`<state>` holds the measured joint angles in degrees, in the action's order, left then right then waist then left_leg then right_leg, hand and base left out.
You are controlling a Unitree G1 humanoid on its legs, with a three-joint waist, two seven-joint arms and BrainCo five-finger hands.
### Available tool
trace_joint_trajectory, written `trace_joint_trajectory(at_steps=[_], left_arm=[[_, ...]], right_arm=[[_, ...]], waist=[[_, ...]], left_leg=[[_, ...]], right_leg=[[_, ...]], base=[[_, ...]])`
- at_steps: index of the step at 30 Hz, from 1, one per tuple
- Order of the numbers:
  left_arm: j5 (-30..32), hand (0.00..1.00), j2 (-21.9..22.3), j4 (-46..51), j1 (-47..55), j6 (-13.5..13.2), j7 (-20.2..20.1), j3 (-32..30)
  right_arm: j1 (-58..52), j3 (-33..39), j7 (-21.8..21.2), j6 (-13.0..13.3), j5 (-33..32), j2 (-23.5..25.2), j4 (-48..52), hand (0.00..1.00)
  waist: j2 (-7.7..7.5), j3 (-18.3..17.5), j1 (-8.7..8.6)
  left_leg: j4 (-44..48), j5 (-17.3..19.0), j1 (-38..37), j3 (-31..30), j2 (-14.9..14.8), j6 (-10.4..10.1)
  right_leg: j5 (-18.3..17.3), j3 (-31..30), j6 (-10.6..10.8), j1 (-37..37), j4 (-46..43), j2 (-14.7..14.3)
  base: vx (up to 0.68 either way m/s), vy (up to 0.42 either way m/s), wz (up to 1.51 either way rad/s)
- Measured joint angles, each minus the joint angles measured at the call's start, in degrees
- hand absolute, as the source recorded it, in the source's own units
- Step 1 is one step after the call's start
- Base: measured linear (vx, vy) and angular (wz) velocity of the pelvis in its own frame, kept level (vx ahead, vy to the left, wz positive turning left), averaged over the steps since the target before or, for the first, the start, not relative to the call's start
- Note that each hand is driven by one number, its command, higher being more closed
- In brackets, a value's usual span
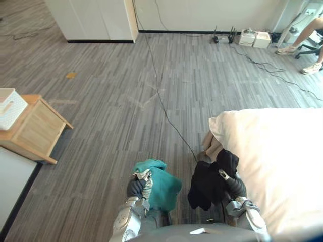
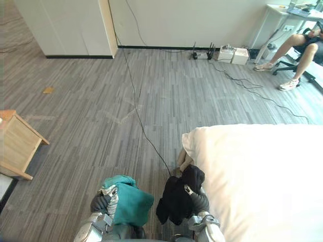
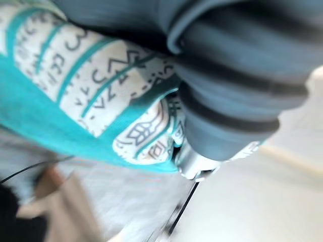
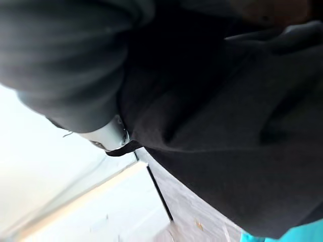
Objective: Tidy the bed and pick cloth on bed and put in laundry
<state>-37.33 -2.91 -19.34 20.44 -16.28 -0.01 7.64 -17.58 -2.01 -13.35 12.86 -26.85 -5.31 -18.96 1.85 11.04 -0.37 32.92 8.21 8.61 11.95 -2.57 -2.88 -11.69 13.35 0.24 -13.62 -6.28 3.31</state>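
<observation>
I see wide open grey striped floor [image 1: 126, 91] ahead of me. The big white bed [image 1: 282, 151] blocks my right side, and a light wooden side table [image 1: 35, 128] stands well apart on my left.

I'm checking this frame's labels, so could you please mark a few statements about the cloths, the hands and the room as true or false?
1. The left hand holds a teal cloth. True.
2. The black cloth lies on the bed. False: it hangs from the right hand, beside the bed's edge.
3. A white basket sits on the wooden stand. True.
4. A person sits on the bed. False: the person sits across the room, off the bed.
</observation>
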Motion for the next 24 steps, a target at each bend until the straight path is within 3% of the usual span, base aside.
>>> trace_joint_trajectory(at_steps=[2, 4, 6, 7, 9, 12, 13, 14, 16, 17, 18, 20, 22, 24], left_arm=[[-0.23, 1.0, 0.18, 0.65, -0.4, -0.4, 0.51, -1.29], [-0.24, 1.0, 0.04, 1.81, 0.25, -0.47, 1.72, -1.85], [-0.32, 1.0, 0.23, 2.54, 1.25, -0.47, 3.0, -1.14], [-0.36, 1.0, 0.17, 2.22, 1.32, -0.47, 3.02, -0.67], [-0.42, 1.0, 0.15, 1.69, 1.32, -0.41, 3.03, -0.77], [-0.41, 1.0, 0.15, 1.97, 0.81, -0.42, 2.92, -0.97], [-0.39, 1.0, 0.11, 2.32, 1.42, -0.42, 2.95, -1.02], [-0.38, 1.0, 0.09, 2.37, 1.61, -0.41, 2.95, -1.0], [-0.38, 1.0, 0.19, 2.52, 1.77, -0.04, 2.86, -0.65], [-0.35, 1.0, -0.08, 3.51, 2.0, 0.42, 2.59, -0.7], [-0.23, 1.0, -0.42, 4.87, 2.12, 0.56, 2.25, -0.6], [-0.01, 1.0, -1.09, 5.09, 2.38, 0.67, 1.78, 0.0], [0.39, 1.0, -1.65, 5.41, 3.1, 0.66, 1.79, 1.42], [0.6, 1.0, -1.7, 5.63, 2.9, 0.97, 1.82, 1.94]], right_arm=[[0.3, 0.28, -0.07, -0.17, 0.01, -0.26, 0.01, 1.0], [0.08, 0.11, -0.6, -0.96, 0.09, 0.3, 0.38, 1.0], [-0.92, -0.1, -1.48, -1.63, 0.17, 0.38, 0.6, 1.0], [-1.63, -0.17, -1.82, -1.77, 0.21, 0.05, 0.47, 1.0], [-2.94, -0.38, -2.11, -1.98, 0.29, 0.09, -0.24, 1.0], [-2.71, -0.86, -2.42, -2.3, 1.17, 0.08, -0.11, 1.0], [-2.76, -1.42, -2.55, -2.83, 1.46, 0.12, -0.11, 1.0], [-2.74, -1.61, -2.58, -2.99, 1.59, 0.19, -0.1, 1.0], [-2.85, -2.38, -2.63, -3.33, 1.8, 0.29, -0.08, 1.0], [-2.9, -2.72, -2.61, -3.34, 1.78, 0.74, 0.01, 1.0], [-3.09, -2.93, -2.54, -3.32, 1.78, 1.53, -0.04, 1.0], [-3.97, -2.93, -2.16, -3.3, 1.76, 2.57, -0.19, 1.0], [-5.67, -3.03, -2.04, -3.07, 1.68, 2.57, -0.09, 1.0], [-6.99, -3.18, -1.64, -2.32, 1.57, 2.59, 0.08, 1.0]], waist=[[0.21, 0.54, 0.29], [-0.55, 1.87, 1.03], [0.19, 1.21, 1.01], [1.03, 0.89, 0.96], [0.48, 0.17, 1.16], [0.01, 0.0, 1.39], [-1.03, -0.72, 1.69], [-1.11, -1.44, 1.69], [-1.79, -2.79, 2.06], [-2.2, -3.26, 2.76], [-3.99, -2.95, 2.84], [-4.76, -2.72, 2.32], [-4.24, -2.79, 1.37], [-4.04, -2.58, 0.33]], left_leg=[[-3.05, 0.0, -1.33, 0.11, 0.48, 0.0], [-3.06, 1.02, -1.78, 0.52, 0.76, -0.07], [-11.48, 0.41, -1.77, 0.45, -0.38, -0.13], [-16.61, -3.46, -1.81, 0.75, -1.51, 0.97], [-17.58, -4.92, -2.75, 2.88, -0.4, 3.61], [-13.89, -0.14, -1.31, 5.68, 1.05, 6.06], [-12.26, 2.16, -0.98, 6.21, 2.02, 6.98], [-11.63, 3.2, -0.83, 6.26, 2.5, 7.42], [-10.76, 4.69, -0.85, 6.12, 3.42, 8.73], [-11.09, 5.24, -1.9, 5.71, 4.59, 9.73], [-12.12, 6.23, -4.14, 4.55, 6.65, 10.18], [-13.67, 7.01, -7.85, 2.05, 8.33, 10.82], [-17.09, 7.12, -13.13, -1.38, 8.46, 10.75], [-19.97, 6.96, -17.07, -5.16, 8.82, 10.5]], right_leg=[[0.4, 0.06, -0.08, -0.2, 0.64, 0.08], [1.16, 0.82, -0.92, -2.46, 2.73, 0.49], [0.77, 2.11, -0.83, -3.73, 3.99, 0.6], [0.08, 2.42, 0.03, -4.31, 4.14, 0.39], [-1.41, 2.86, 1.72, -5.06, 3.62, 2.19], [-3.77, 3.0, 3.57, -4.22, 0.98, 5.44], [-4.68, 3.04, 3.66, -4.04, -0.64, 6.76], [-4.74, 3.0, 4.37, -3.65, -1.92, 7.2], [-5.03, 2.94, 5.37, -0.08, -10.5, 9.29], [-5.26, 2.43, 6.77, 3.97, -21.56, 11.79], [-2.49, 0.28, 7.81, 9.61, -35.17, 14.96], [-1.57, -1.74, 7.6, 16.56, -52.08, 16.69], [-2.81, -1.42, 6.1, 21.88, -57.9, 14.7], [-4.77, -0.13, 5.29, 27.62, -54.78, 13.34]], base=[[0.02, 0.02, 0.16], [0.01, 0.012, 0.1], [0.0, 0.057, 0.2], [0.03, 0.156, 0.29], [0.12, 0.197, 0.2], [0.2, 0.184, 0.0], [0.29, 0.211, -0.07], [0.29, 0.166, 0.03], [0.27, 0.16, 0.14], [0.32, 0.183, 0.29], [0.33, 0.172, 0.38], [0.35, 0.116, 0.64], [0.4, 0.098, 0.79], [0.35, 0.041, 0.85]])
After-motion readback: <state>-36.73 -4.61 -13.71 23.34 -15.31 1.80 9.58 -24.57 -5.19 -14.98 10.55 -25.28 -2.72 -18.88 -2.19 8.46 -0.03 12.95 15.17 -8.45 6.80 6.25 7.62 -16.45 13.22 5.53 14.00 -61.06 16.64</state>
